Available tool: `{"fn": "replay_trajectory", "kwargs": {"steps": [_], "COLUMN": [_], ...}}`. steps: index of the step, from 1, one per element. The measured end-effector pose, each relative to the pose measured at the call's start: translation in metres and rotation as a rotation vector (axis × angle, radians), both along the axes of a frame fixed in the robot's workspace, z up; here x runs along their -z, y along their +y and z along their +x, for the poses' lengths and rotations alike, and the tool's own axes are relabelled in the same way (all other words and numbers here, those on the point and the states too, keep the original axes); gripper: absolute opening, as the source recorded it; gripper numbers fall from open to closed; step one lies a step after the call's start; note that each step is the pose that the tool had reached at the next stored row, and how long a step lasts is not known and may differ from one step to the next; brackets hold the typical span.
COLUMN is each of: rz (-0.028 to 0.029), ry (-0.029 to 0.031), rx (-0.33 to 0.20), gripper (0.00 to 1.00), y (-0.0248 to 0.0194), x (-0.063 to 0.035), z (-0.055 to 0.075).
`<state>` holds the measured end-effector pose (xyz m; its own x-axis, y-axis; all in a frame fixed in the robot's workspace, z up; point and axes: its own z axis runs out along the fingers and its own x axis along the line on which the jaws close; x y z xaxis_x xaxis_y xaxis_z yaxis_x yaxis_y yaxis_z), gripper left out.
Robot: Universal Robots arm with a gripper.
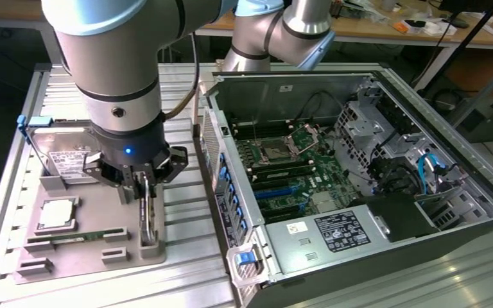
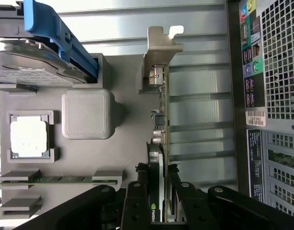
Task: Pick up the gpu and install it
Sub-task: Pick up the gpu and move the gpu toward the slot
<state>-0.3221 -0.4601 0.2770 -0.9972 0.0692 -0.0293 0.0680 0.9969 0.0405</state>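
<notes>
Grip: your gripper (image 1: pixel 146 196) pinches the gpu (image 2: pixel 162 103) across its 2 faces, jaws part-closed.
Axis: gpu on edge, lengthwise directly below the gripper, lower left of exterior view.

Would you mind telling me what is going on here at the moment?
The robot arm's gripper is down over the gpu, which stands on edge in its slot on the grey parts tray. Its fingers sit on either side of the card and appear closed on it. The card is not yet lifted. The open computer case stands beside the tray.
</notes>
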Motion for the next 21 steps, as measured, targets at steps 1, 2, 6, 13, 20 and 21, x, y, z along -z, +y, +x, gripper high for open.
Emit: {"fn": "replay_trajectory", "kwargs": {"steps": [1,2,6,13,20,21], "rz": [0.0001,0.0000,0.0000,0.0000,0.0000,0.0000], "ry": [0.0000,0.0001,0.0001,0.0001,0.0001,0.0001], "rx": [0.000,0.000,0.000,0.000,0.000,0.000], "gripper": [0.27,0.27,0.27,0.27,0.27,0.27], "y": [-0.0001,-0.0003,-0.0008,-0.0010,-0.0010,-0.0010], "x": [-0.0019,-0.0030,-0.0079,-0.0106,-0.0106,-0.0106], "z": [0.0000,0.0000,0.0000,0.0000,0.0000,0.0000]}}
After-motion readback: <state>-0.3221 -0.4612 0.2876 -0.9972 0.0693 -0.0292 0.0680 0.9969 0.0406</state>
